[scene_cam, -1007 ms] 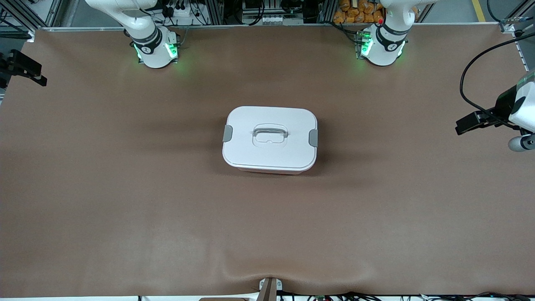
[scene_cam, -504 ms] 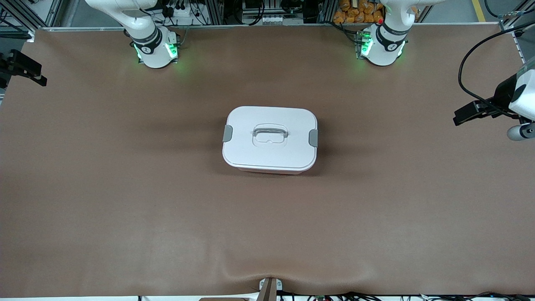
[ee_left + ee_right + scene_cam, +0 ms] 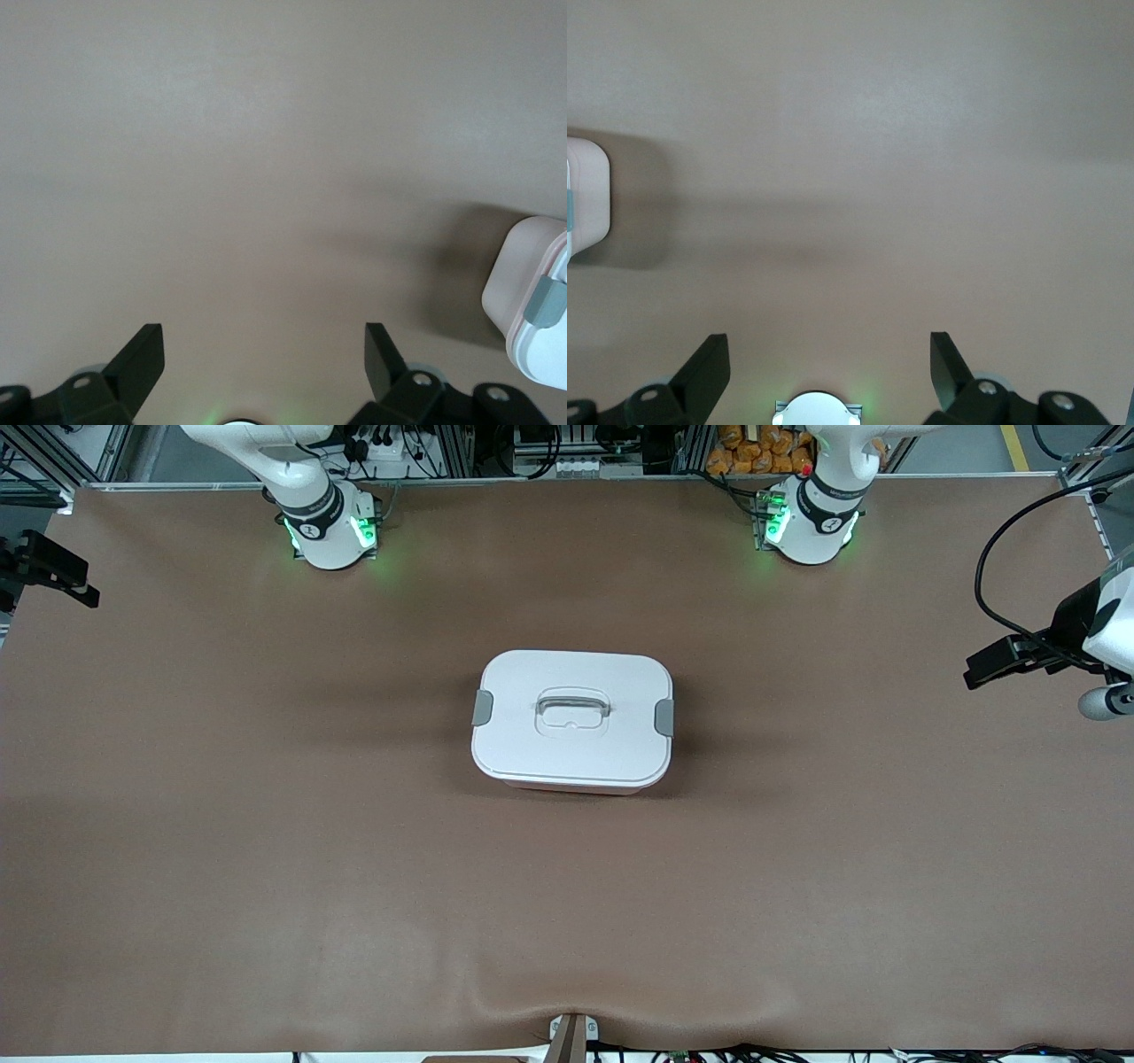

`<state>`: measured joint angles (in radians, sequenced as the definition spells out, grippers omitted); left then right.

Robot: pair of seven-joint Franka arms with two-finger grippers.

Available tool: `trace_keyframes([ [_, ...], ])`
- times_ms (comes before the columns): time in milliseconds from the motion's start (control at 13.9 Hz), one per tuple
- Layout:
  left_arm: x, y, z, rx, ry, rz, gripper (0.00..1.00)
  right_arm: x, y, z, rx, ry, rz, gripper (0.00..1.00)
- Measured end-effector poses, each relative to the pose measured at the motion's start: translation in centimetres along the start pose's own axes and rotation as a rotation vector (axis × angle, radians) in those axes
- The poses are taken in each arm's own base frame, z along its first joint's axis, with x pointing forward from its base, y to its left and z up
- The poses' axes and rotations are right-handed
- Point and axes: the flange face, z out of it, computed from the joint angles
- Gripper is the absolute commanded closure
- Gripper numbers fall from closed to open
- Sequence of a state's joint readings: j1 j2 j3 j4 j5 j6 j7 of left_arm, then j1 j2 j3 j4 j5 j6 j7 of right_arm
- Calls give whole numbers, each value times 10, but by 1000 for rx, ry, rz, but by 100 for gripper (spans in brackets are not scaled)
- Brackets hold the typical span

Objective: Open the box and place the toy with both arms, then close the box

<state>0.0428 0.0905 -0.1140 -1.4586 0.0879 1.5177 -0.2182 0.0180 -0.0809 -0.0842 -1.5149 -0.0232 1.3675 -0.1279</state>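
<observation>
Front view: box (image 3: pixel 572 722) lidded (hands spread).

No legible text, labels or numbers anywhere.

- Front view — high camera facing the robots, looking down across the whole table (image 3: pixel 266 824); arm bases along its top edge.
- Left wrist view — looks straight down past its own fingers (image 3: pixel 142 359) at bare tabletop.
- Right wrist view — likewise.
- All three views share the box (image 3: pixel 572 720), cut at each wrist frame's edge.
</observation>
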Motion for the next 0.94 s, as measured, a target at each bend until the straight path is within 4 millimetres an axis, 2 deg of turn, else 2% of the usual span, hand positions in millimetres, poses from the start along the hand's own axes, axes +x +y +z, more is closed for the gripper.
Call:
trace_keyframes([
  [935, -6, 7, -2, 4, -20, 18, 0, 0, 0, 0, 0, 0, 1, 0],
])
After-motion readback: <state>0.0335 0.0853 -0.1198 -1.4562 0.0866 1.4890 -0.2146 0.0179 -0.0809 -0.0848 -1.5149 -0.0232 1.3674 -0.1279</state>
